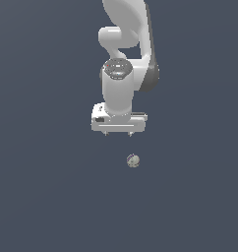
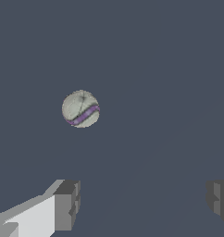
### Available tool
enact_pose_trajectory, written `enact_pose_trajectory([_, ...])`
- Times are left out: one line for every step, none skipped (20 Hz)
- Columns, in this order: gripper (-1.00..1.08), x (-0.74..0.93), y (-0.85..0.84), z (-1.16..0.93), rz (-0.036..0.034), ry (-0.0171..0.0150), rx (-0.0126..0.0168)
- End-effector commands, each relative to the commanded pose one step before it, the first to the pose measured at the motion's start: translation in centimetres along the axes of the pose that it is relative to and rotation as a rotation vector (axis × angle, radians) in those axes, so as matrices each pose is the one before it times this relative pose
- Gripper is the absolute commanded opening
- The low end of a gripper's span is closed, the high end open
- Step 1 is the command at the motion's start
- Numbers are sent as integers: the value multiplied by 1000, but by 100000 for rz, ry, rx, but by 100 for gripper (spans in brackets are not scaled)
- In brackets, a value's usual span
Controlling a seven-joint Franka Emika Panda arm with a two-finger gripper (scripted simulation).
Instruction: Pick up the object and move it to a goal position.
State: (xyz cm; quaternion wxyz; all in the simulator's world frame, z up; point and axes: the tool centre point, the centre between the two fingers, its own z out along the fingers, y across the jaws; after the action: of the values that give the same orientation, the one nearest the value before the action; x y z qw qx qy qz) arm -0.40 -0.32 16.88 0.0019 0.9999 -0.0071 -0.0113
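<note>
The object (image 1: pixel 133 160) is a tiny greyish-white ball lying on the dark floor, a little in front of the arm in the exterior view. The wrist view shows the object (image 2: pixel 81 109) with a purple band and faint dark lines. My gripper (image 1: pixel 118 133) hangs above the floor, behind the ball and slightly toward the exterior view's left of it. Its two fingers (image 2: pixel 67 203) stand wide apart with nothing between them, so the gripper (image 2: pixel 144 201) is open. The ball lies outside the gap between the fingers, not touched.
A plain dark blue-grey floor (image 1: pixel 47 197) fills both views. The white arm (image 1: pixel 122 83) rises toward the top of the exterior view. No other objects show.
</note>
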Motion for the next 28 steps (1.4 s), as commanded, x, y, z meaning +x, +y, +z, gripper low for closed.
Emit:
enact_pose_trajectory([100, 0, 1, 0, 0, 0, 0])
enact_pose_trajectory([100, -1, 20, 0, 0, 0, 0])
enact_pose_trajectory([100, 10, -1, 48, -107, -79, 37])
enact_pose_trajectory([100, 8, 39, 50, -102, -84, 41])
enact_pose_trajectory([100, 9, 51, 72, -137, -125, 61])
enact_pose_trajectory([100, 5, 72, 82, -133, -155, 77])
enact_pose_trajectory([100, -6, 75, 63, -68, -138, 71])
enact_pose_trajectory([100, -13, 67, 46, 2, -121, 66])
enact_pose_trajectory([100, -22, 59, 17, 71, -82, 50])
enact_pose_trajectory([100, -26, 39, -4, 105, -47, 32])
enact_pose_trajectory([100, -19, 17, -13, 95, -15, 14])
enact_pose_trajectory([100, 7, -6, 6, 0, 0, 0])
enact_pose_trajectory([100, 34, -39, 14, -185, 48, -38])
enact_pose_trajectory([100, 66, -65, 56, -368, 32, -39])
enact_pose_trajectory([100, 98, -93, 90, -558, 36, -51])
enact_pose_trajectory([100, 131, -119, 123, -746, 42, -63])
enact_pose_trajectory([100, 166, -148, 157, -937, 53, -76])
enact_pose_trajectory([100, 201, -183, 190, -1137, 68, -90])
enact_pose_trajectory([100, 236, -217, 223, -1333, 84, -101])
enact_pose_trajectory([100, 270, -246, 257, -1518, 98, -108])
enact_pose_trajectory([100, 303, -276, 291, -1703, 110, -110])
enact_pose_trajectory([100, 337, -304, 328, -1889, 122, -109])
enact_pose_trajectory([100, 371, -333, 366, -2076, 136, -104])
enact_pose_trajectory([100, 406, -362, 405, -2263, 153, -95])
enact_pose_trajectory([100, 441, -390, 445, -2448, 170, -82])
enact_pose_trajectory([100, 476, -416, 487, -2630, 190, -63])
enact_pose_trajectory([100, 500, -433, 520, -2751, 207, -40])
enact_pose_trajectory([100, 472, -404, 497, -2586, 204, -13])
